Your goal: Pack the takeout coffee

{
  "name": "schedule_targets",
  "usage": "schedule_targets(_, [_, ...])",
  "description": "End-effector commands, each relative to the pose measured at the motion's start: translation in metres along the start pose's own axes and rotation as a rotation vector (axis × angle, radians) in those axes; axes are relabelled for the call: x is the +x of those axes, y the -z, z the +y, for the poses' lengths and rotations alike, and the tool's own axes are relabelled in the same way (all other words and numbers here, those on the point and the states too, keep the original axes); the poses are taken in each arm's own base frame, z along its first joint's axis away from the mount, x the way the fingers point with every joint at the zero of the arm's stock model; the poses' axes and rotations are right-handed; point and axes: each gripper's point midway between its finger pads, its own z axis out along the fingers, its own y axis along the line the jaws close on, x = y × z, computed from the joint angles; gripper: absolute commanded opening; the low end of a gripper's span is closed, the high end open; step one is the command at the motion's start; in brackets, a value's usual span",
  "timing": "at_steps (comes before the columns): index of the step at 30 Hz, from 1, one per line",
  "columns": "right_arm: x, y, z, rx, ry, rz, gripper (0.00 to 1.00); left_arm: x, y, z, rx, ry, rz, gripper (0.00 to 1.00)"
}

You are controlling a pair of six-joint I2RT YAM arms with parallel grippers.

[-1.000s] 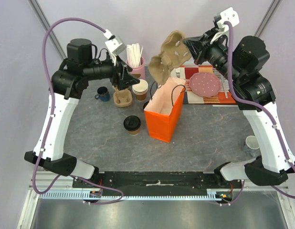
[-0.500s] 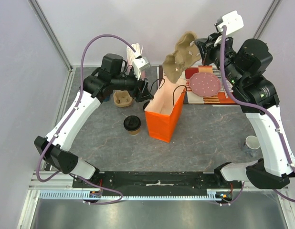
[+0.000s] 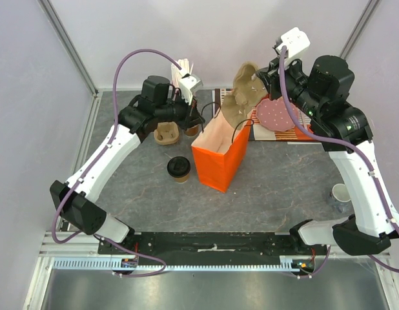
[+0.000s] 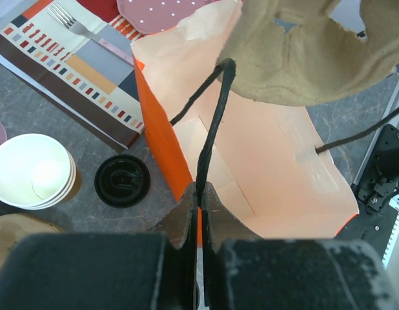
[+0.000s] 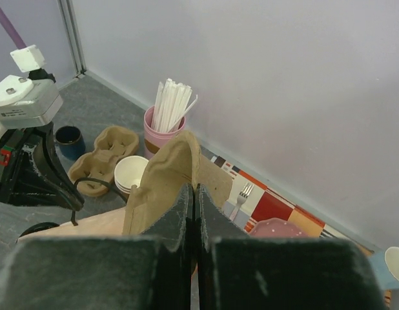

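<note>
The takeout coffee (image 3: 179, 168), a brown cup with a black lid (image 4: 122, 181), stands on the table just left of the orange paper bag (image 3: 215, 158). The bag stands open. My left gripper (image 3: 198, 123) is shut on the bag's near black handle (image 4: 212, 116), at the bag's rear left corner (image 4: 199, 194). My right gripper (image 3: 261, 87) is shut on the edge of a brown cardboard cup carrier (image 3: 241, 103), which hangs tilted over the bag's mouth (image 5: 164, 174). The bag's inside shows nothing in the left wrist view.
A second cup carrier (image 3: 166, 134) and stacked lidless paper cups (image 4: 33, 171) sit behind the coffee. Pink cup of straws (image 5: 166, 123) and blue mug (image 5: 69, 137) at the back. A striped placemat with pink plate (image 3: 277, 115) and fork (image 4: 67, 16) lies right of the bag. One paper cup (image 3: 341, 192) at far right.
My left arm swung right from the cup carrier on the table to the bag and shut on its handle. My right gripper lowered the held carrier toward the bag's mouth.
</note>
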Motion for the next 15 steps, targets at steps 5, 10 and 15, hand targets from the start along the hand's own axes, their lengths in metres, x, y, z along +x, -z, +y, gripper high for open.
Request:
schedule_targets(5, [0.015, -0.004, 0.021, -0.124, 0.001, 0.042, 0.00, 0.002, 0.002, 0.002, -0.054, 0.125, -0.028, 0.02])
schedule_targets(10, [0.038, -0.014, 0.049, -0.262, -0.094, 0.095, 0.00, 0.015, -0.001, 0.001, -0.067, 0.234, -0.009, 0.02])
schedule_targets(15, [0.056, -0.012, 0.061, -0.310, -0.124, 0.131, 0.00, 0.013, -0.002, 0.006, -0.092, 0.246, -0.017, 0.02])
